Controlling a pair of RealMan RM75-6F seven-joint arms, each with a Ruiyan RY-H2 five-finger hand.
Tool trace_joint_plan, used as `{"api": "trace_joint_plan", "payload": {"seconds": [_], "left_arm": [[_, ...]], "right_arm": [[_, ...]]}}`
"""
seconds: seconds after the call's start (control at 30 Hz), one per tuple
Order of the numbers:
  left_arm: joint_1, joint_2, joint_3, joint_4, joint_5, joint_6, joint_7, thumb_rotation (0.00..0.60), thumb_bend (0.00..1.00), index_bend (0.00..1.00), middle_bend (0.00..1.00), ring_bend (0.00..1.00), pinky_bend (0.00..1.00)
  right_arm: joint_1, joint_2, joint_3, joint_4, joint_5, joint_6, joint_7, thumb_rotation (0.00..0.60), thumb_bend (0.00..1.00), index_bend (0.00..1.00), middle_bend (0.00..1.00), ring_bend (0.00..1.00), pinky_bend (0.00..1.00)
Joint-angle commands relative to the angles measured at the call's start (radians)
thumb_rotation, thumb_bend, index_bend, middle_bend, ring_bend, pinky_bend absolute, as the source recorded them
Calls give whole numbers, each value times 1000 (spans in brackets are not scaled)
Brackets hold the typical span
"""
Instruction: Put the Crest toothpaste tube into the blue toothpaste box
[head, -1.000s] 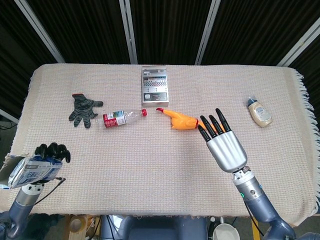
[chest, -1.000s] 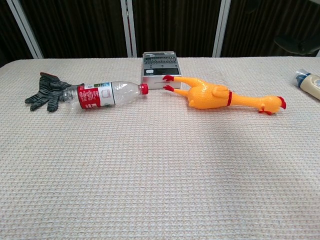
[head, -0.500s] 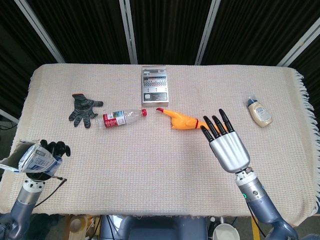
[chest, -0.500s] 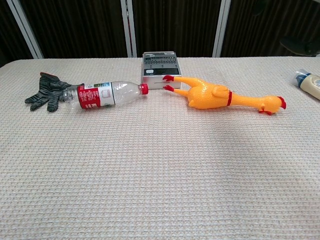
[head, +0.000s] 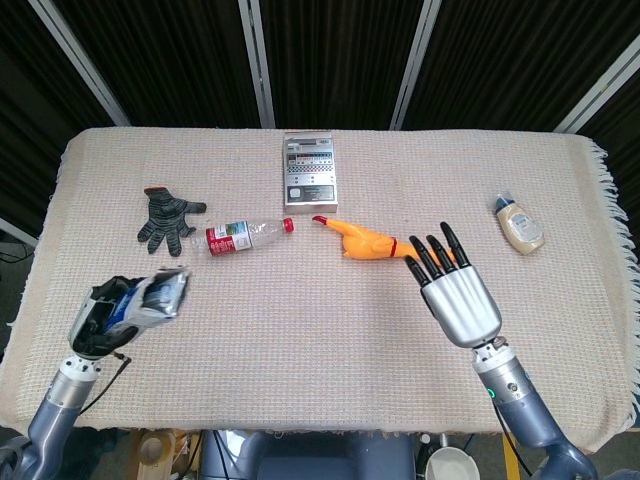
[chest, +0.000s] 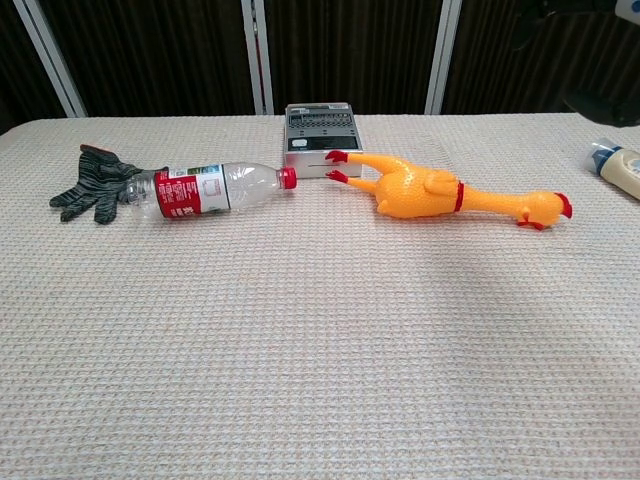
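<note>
1. The blue toothpaste box (head: 150, 297) is up off the table in my left hand (head: 108, 315), near the front-left edge in the head view. Its end flap looks open and crumpled, pointing toward the middle of the table.
2. I cannot pick out the Crest toothpaste tube as a separate item in either view. It may already sit inside the box or be hidden behind my fingers; I cannot tell which, so I judge the insertion unconfirmed.
3. My left hand is clenched around the box, dark fingers wrapped over its near side.
4. My right hand (head: 457, 298) holds nothing: it hovers flat with fingers spread, just this side of the rubber chicken (head: 362, 241).
5. What I think remains is to verify the tube is seated, close the flap if needed, and set the box down.
6. Further out lie the plastic bottle (head: 243, 235) with its red cap, the striped work glove (head: 163, 219) just beside its base, the grey device (head: 309, 171) at the back, and a small cream bottle (head: 519, 224) well apart at the right.
</note>
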Motion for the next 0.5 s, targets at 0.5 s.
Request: {"api": "trace_joint_plan", "payload": {"seconds": [0.5], "left_arm": [[0, 20, 11, -222, -82, -281, 638, 600, 336, 637, 556, 329, 378]], "right_arm": [[-27, 0, -13, 39, -32, 24, 62, 600, 449, 305, 176, 179, 0]]}}
